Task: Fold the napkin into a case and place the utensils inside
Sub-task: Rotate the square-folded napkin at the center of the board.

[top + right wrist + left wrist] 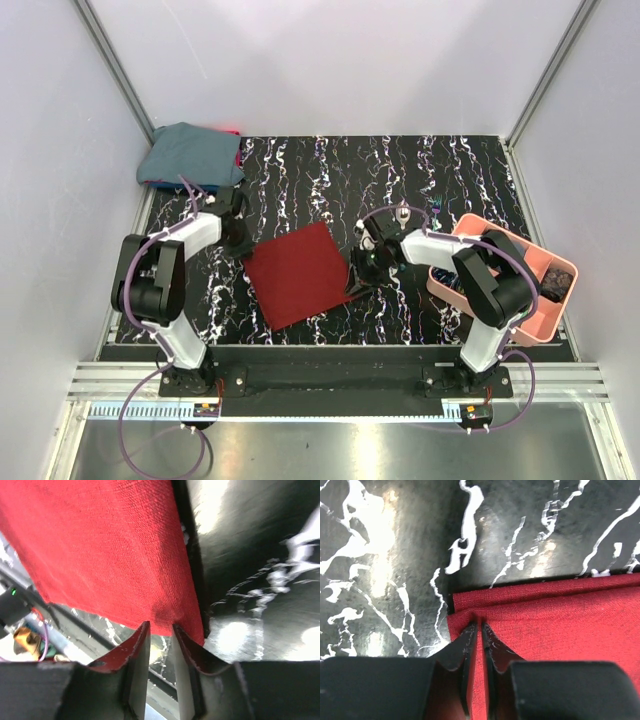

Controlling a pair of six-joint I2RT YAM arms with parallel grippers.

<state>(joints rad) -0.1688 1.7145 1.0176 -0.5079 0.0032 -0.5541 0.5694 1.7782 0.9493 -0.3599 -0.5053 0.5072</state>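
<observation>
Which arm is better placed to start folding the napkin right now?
Left, probably. The left gripper is shut on the napkin at its corner, cloth puckered between the jaws. The right gripper sits at the opposite corner with jaws apart; its hold is unclear.

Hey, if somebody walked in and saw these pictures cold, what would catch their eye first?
First, the dark red napkin, a tilted square in the middle of the black marbled table. The left gripper pinches its left corner and the right gripper sits at its right corner, jaws apart. After that, the pink tray at the right edge and the blue-grey cloth bundle in the far left corner.
</observation>
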